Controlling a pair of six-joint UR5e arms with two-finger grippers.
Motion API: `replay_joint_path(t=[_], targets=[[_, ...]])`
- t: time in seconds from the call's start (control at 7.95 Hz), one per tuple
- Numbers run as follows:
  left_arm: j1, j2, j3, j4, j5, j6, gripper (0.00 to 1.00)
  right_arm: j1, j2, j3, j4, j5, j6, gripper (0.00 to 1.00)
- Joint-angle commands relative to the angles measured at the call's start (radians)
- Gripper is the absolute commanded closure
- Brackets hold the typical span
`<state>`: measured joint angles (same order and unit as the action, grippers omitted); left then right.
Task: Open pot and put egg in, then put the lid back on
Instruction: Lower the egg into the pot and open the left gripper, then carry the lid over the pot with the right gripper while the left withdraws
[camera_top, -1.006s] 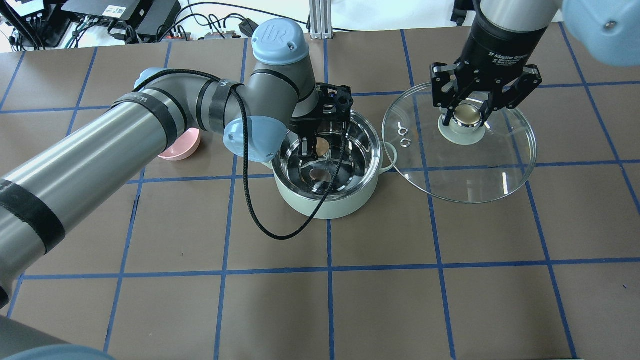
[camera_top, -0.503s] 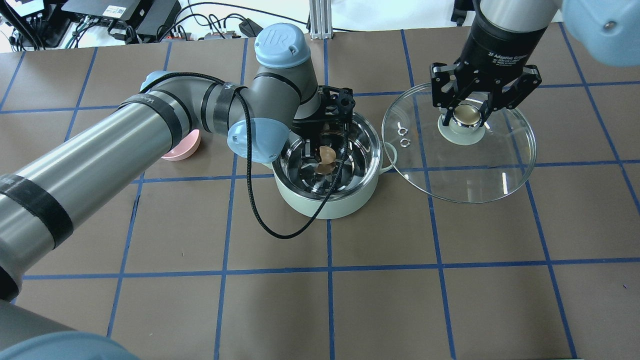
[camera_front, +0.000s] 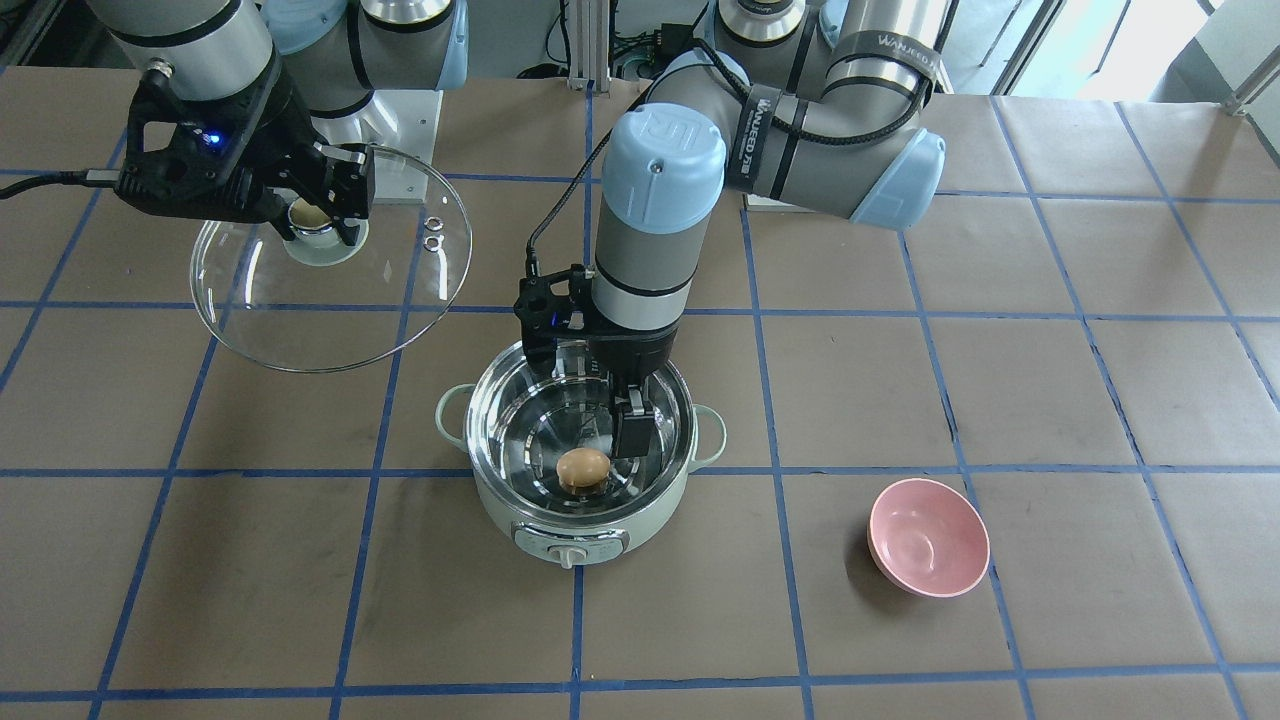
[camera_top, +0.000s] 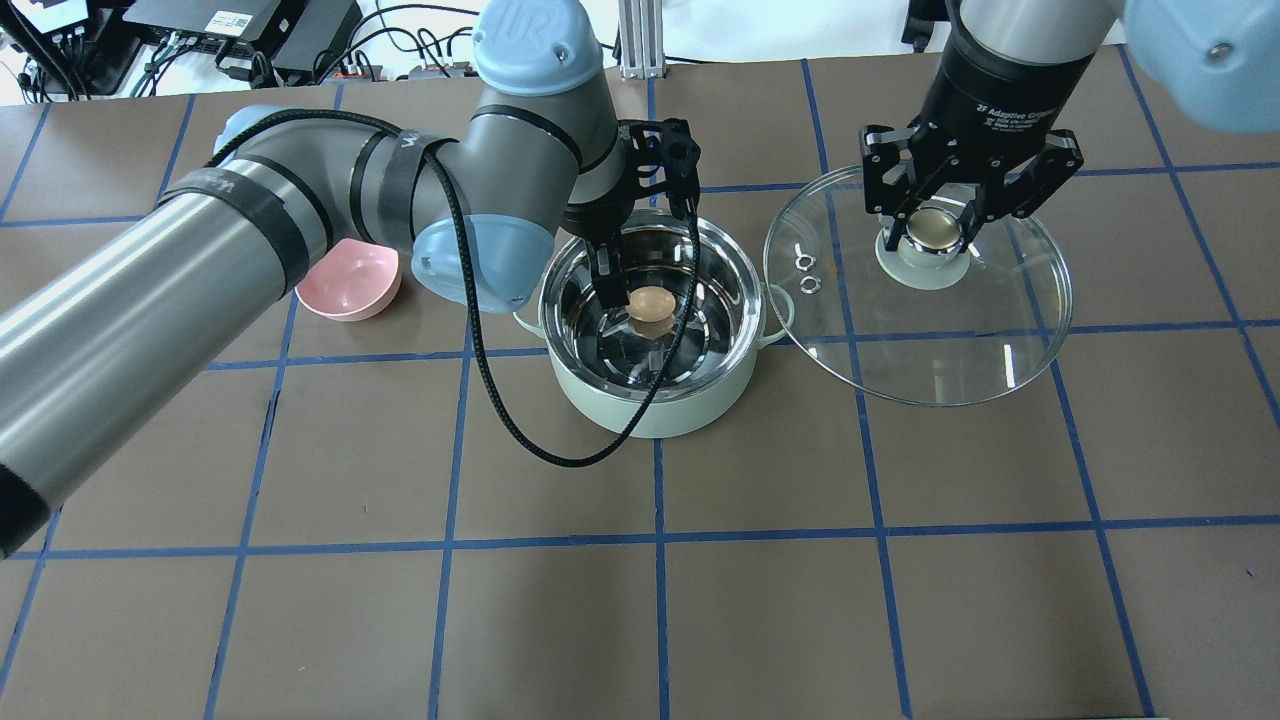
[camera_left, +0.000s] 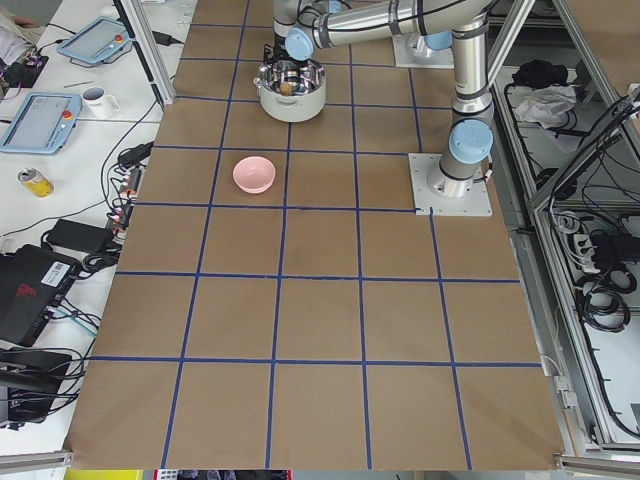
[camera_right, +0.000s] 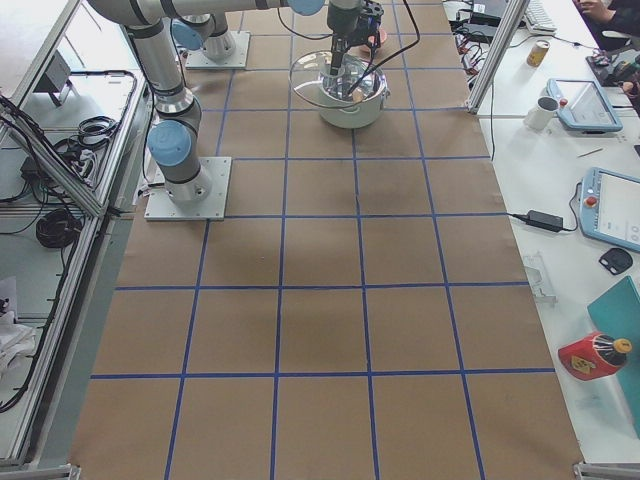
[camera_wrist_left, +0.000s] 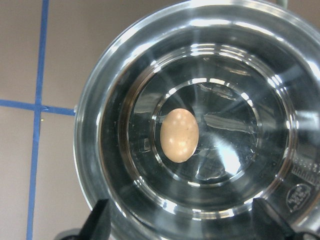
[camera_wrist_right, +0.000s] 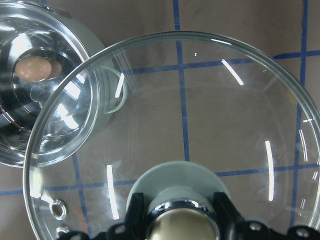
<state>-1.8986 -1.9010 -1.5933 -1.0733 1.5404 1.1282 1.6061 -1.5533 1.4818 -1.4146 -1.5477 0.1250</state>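
Observation:
The mint-green pot (camera_top: 650, 420) stands open in the table's middle, its white dial facing away from me (camera_front: 568, 552). The tan egg (camera_top: 650, 303) lies free on the steel floor; it also shows in the front view (camera_front: 583, 468) and the left wrist view (camera_wrist_left: 179, 135). My left gripper (camera_top: 648, 275) hangs over the pot, open and empty, with its fingertips (camera_wrist_left: 100, 222) wide apart above the rim. My right gripper (camera_top: 935, 235) is shut on the cream-gold knob (camera_front: 312, 218) of the glass lid (camera_top: 920, 340). It holds the lid in the air beside the pot, with the edge over one pot handle (camera_wrist_right: 117, 92).
A small pink bowl (camera_top: 350, 280) sits on the table to the pot's left, near my left forearm; it also shows in the front view (camera_front: 928, 537). A black cable (camera_top: 520, 440) loops from the left wrist down past the pot's front. Brown paper with blue tape lines covers the table.
My left gripper has let go of the egg and risen out of the pot; the egg now rests on the pot's floor. The right arm and the lid have not moved.

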Motion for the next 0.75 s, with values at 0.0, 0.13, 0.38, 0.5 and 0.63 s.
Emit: replay_joint_path(t=[0.0,0.13,0.38,0.5,0.63], targets=[[0.022,0.123,0.007,-0.080,0.040,-0.192,0.00,0.002,0.019,-0.002,-0.039,-0.003,0.002,0.73],[0.045,0.149,0.006,-0.108,0.040,-0.303,0.00,0.012,0.051,-0.012,-0.081,-0.002,0.030,0.73],[0.081,0.189,0.007,-0.122,0.040,-0.508,0.00,0.114,0.129,-0.044,-0.165,-0.005,0.132,0.73],[0.098,0.197,0.006,-0.149,0.035,-0.609,0.00,0.164,0.180,-0.070,-0.214,-0.005,0.215,0.73],[0.117,0.209,0.007,-0.193,0.041,-0.711,0.00,0.210,0.223,-0.086,-0.259,-0.002,0.269,0.73]])
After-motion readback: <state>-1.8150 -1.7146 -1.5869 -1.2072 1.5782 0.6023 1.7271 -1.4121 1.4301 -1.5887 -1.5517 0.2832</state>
